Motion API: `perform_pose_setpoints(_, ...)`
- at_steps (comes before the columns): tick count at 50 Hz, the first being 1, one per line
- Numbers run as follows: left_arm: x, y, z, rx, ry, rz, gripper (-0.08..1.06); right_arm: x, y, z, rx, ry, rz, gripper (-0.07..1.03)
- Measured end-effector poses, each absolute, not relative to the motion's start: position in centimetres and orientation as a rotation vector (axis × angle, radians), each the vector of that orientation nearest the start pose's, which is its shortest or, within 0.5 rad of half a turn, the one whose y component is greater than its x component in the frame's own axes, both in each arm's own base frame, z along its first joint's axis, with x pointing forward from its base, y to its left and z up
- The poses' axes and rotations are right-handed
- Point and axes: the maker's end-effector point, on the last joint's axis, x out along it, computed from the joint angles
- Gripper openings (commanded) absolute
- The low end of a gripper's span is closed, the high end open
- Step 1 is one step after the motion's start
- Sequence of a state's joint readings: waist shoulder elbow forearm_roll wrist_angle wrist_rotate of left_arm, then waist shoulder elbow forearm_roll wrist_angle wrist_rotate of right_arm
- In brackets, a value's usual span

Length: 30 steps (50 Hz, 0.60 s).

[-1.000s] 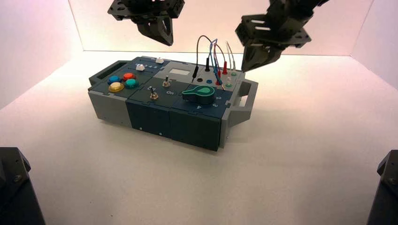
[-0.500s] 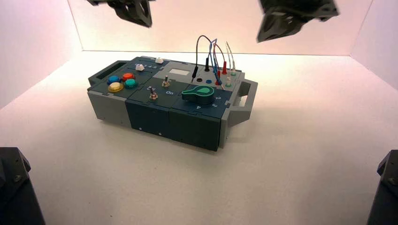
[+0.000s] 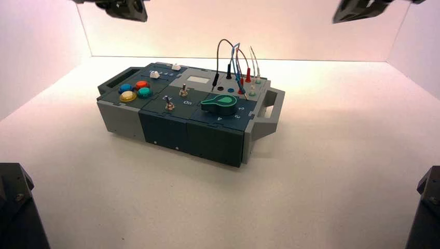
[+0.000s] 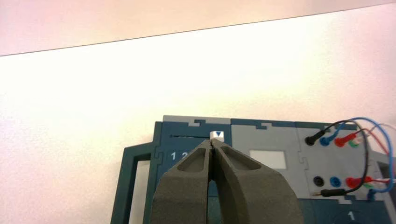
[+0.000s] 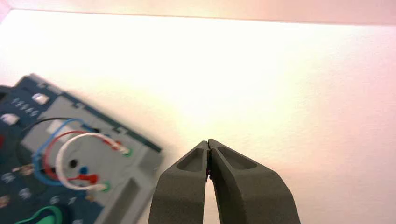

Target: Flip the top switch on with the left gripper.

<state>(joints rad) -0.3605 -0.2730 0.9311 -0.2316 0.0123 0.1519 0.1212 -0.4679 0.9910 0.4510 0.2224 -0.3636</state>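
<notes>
The grey and dark blue box stands in the middle of the white table. Two small metal toggle switches sit on its middle panel, the farther one and the nearer one. My left gripper hangs high above the far left, well away from the box, fingers shut and empty. In the left wrist view its tips meet, with a white slider cap just beyond them; the fingers hide the switches there. My right gripper hangs high at the far right, shut and empty.
On the box are coloured round buttons, a green knob, looped wires in sockets, two white slider caps and a side handle. Black arm bases stand at the near corners.
Both grippers have risen and moved outward, the left to the left and the right to the right, almost out of the high view's top. The box has not moved.
</notes>
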Motion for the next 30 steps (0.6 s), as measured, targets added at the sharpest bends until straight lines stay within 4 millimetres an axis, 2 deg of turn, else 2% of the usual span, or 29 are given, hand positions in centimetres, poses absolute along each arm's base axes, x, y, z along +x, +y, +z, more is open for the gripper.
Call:
perform_pose_setpoints(15,33.5,-10.9,12.3,0.032,0.686,-0.27,-0.03,30.2,4.2,14.4,0.054,0.663,0.115,-0.02)
perform_pose_setpoints(30,33.7,-10.8,11.2,0.03,0.705,-0.259,-0.03,30.1,3.8,13.8,0.057,0.649,0.09,-0.02)
